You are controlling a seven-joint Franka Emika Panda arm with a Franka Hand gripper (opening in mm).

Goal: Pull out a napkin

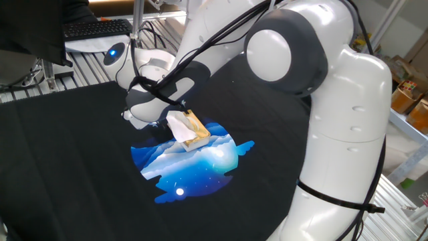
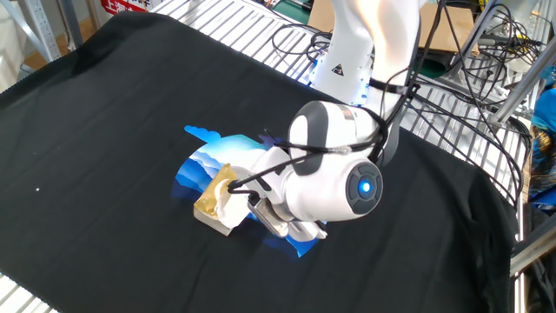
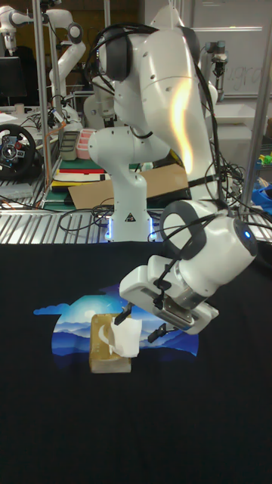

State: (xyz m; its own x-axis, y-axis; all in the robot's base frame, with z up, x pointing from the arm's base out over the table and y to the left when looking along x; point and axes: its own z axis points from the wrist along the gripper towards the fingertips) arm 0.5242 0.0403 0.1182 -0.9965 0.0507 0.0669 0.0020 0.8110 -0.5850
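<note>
In one fixed view, the white napkin (image 1: 178,125) sticks up out of the golden pack (image 1: 196,134), which lies on a blue printed patch (image 1: 200,164) of the black cloth (image 1: 60,154) covering the tabletop. The tool (image 1: 162,122) is low beside the pack, on its left in this picture, mostly hidden by the arm (image 1: 321,100), so I cannot tell from here how wide it stands.

In the other fixed view, the napkin (image 2: 233,207) bulges from the pack (image 2: 211,198) toward the tool (image 2: 257,211), whose tip is just beside or touching the paper; the wrist blocks the fingers.

In the tall fixed view, the napkin (image 3: 125,338) stands crumpled above the pack (image 3: 110,355). The tool (image 3: 140,324) reaches down at a slant, one dark fingertip (image 3: 121,318) meeting the napkin's upper edge and the other (image 3: 157,333) well apart to the right, so the jaws stand open with nothing clamped
</note>
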